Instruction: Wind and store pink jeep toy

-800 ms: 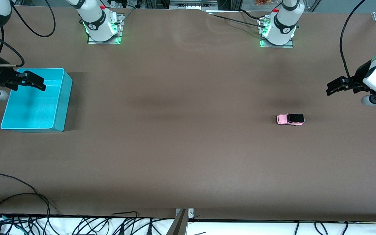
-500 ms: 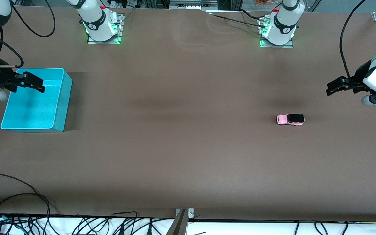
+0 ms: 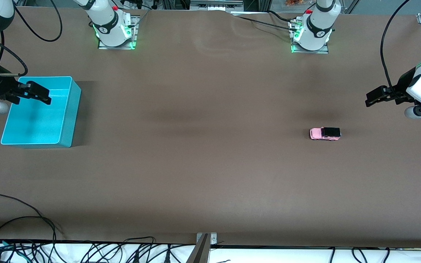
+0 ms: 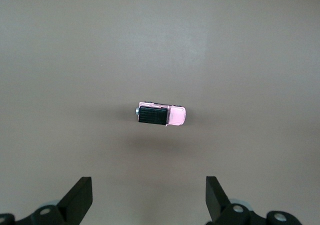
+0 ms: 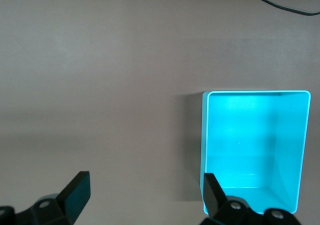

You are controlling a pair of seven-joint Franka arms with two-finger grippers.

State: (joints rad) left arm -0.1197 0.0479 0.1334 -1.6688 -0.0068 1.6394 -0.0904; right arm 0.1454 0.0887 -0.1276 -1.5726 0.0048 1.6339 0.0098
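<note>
The pink jeep toy stands on its wheels on the brown table, toward the left arm's end. It has a boxy body in light pink with a black roof over the rear. In the left wrist view the jeep sits alone on the matte surface, w/ a small grey knob at the roofed end. Nothing lies around it and no item blocks access from above.

The left gripper hangs over bare table at the left arm's end, farther from the front camera than the jeep and clear of it, no contact. Its fingers are spread wide and hold nothing.

The teal bin sits well apart from the jeep, at the right arm's end. It is rectangular w/ rounded corners, smooth glossy plastic walls and an open top. Its interior shows no contents.

The right gripper is over the bin. Its fingers are spread apart and hold nothing.

Relative to the jeep, black cables lie at the table edge nearest the front camera, toward the right arm's end. Both arm bases stand at the table edge farthest from the camera, w/ green lights on.
</note>
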